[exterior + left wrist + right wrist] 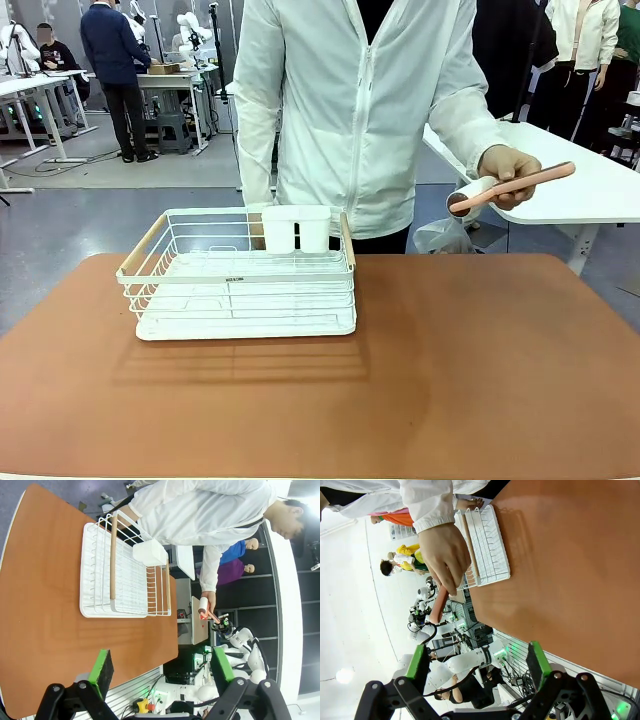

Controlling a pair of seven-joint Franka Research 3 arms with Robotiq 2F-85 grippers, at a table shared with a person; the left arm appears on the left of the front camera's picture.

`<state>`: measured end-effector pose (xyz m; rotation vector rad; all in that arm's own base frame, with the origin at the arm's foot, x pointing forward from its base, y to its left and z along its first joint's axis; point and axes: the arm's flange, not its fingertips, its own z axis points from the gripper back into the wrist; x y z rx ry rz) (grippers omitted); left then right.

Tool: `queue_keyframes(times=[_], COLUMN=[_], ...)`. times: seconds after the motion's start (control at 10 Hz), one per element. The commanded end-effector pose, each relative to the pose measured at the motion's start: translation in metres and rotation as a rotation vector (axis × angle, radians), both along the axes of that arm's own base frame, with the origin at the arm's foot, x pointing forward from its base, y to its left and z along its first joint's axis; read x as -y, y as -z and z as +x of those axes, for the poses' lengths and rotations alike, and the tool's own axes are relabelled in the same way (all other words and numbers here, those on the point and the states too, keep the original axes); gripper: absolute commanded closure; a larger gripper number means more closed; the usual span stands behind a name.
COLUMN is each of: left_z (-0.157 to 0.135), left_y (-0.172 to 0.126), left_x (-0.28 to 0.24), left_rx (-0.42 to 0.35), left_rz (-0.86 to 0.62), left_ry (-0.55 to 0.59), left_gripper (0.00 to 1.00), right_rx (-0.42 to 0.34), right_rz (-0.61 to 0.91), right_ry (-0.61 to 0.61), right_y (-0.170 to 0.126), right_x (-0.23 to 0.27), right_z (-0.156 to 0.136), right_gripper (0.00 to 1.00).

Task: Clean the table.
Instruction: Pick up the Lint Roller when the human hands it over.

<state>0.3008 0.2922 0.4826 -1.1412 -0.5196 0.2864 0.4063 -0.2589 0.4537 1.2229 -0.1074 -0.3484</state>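
The left gripper [160, 657] and right gripper [476, 655] gaped wide, empty; the right should take the two-o'clock roller [555, 175] by its handle end.

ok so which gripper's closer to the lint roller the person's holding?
Right. In the right wrist view the lint roller, held in the person's hand, sits close ahead of the open right gripper. From the left gripper it looks small and far, beyond the rack.

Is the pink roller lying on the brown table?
No, the person's hand holds the pink roller up in the air, not touching the table.
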Motion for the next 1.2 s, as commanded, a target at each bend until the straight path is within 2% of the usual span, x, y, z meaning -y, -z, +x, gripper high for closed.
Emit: queue_keyframes(times=[0.0,0.8,0.9,1.0,1.1], left_z=[-0.001,-0.001,-0.001,-0.001,-0.001], left_y=[-0.001,-0.001,-0.001,-0.001,-0.001], left_x=[-0.002,-0.002,-0.002,-0.002,-0.002], left_rx=[0.009,0.009,0.009,0.009,0.009], left_rz=[-0.004,-0.004,-0.004,-0.004,-0.004], left_ry=[-0.002,-0.002,-0.002,-0.002,-0.002], left_gripper=[0.0,0.0,0.0,0.0,0.0], right_rx=[0.005,0.0,0.039,-0.023,-0.082], right_rz=[-0.003,0.0,-0.024,-0.059,-0.121], right_ry=[0.002,0.0,0.067,0.149,0.163], right_y=[-0.002,0.0,-0.029,-0.058,-0.082], right_x=[0.0,0.0,-0.013,-0.025,-0.04], right_z=[-0.001,0.0,-0.017,-0.034,-0.05], right_gripper=[0.0,0.0,0.0,0.0,0.0])
